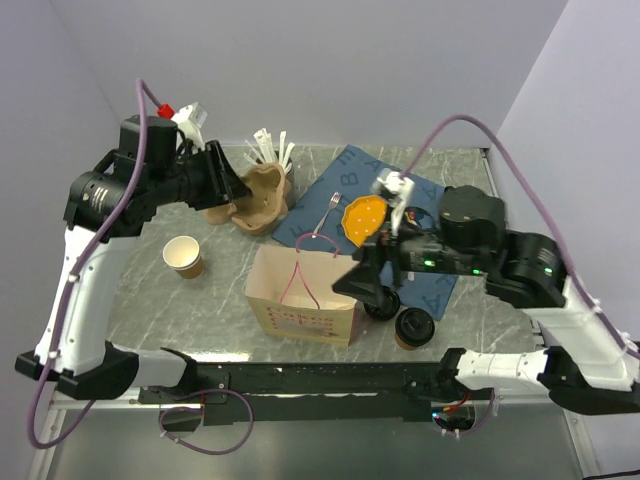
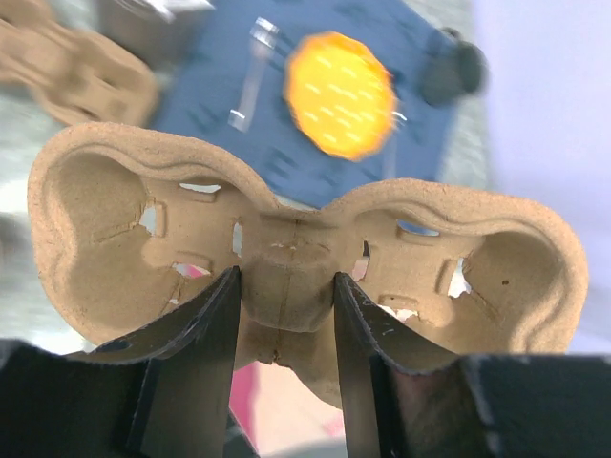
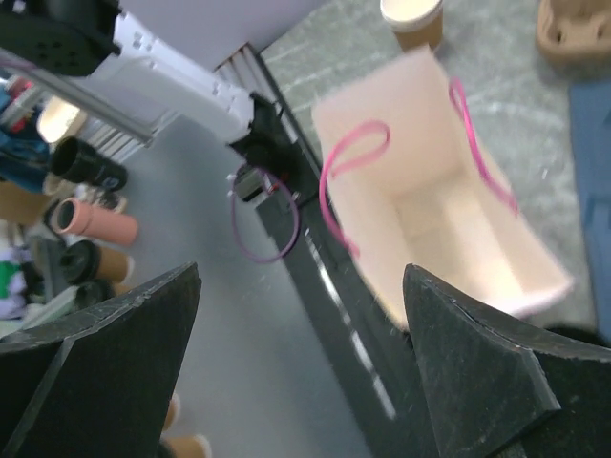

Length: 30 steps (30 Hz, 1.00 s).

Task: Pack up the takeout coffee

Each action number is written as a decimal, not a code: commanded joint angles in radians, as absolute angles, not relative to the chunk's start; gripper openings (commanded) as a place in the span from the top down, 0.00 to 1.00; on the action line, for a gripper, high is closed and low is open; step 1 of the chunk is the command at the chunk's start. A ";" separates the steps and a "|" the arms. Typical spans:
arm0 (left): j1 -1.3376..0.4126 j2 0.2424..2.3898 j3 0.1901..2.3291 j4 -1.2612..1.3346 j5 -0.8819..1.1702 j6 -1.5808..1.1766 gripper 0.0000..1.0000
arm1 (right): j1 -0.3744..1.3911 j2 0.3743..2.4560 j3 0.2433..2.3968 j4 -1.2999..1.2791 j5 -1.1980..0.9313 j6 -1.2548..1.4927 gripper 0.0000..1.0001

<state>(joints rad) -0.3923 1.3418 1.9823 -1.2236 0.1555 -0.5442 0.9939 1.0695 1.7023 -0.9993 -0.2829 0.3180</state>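
Observation:
The takeout coffee (image 1: 413,327), a brown paper cup with a black lid, stands at the front right, next to a separate black lid (image 1: 383,302). My right gripper (image 1: 352,282) is open and empty, hovering by the right end of the open paper bag (image 1: 303,297); in the right wrist view my gripper (image 3: 301,277) is wide open, with the bag (image 3: 449,210) beyond it. My left gripper (image 1: 225,185) is shut on the middle ridge of a brown pulp cup carrier (image 1: 262,197). The left wrist view shows my gripper (image 2: 286,277) clamping that carrier (image 2: 296,239).
A lidless paper cup (image 1: 183,256) stands left of the bag. A blue mat (image 1: 400,190) at the back holds an orange disc (image 1: 363,217) and a fork (image 1: 330,210). White utensils (image 1: 270,150) stand behind the carrier. Walls close off the back and right.

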 commanded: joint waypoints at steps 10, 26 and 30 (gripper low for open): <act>-0.396 1.134 1.755 -0.985 0.555 -0.919 0.58 | 1.077 1.097 1.606 -0.663 -0.159 0.181 0.07; -0.396 1.075 1.660 -0.965 0.653 -1.011 0.59 | 1.115 1.131 1.483 -0.540 -0.245 0.123 0.06; -0.396 1.057 1.638 -0.950 0.669 -1.034 0.60 | 1.132 1.138 1.468 -0.519 -0.242 0.130 0.07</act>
<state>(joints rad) -0.3935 1.1004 1.6444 -1.0088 0.6132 -0.9833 1.1118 1.1320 1.4830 -0.5926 -0.2584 0.1440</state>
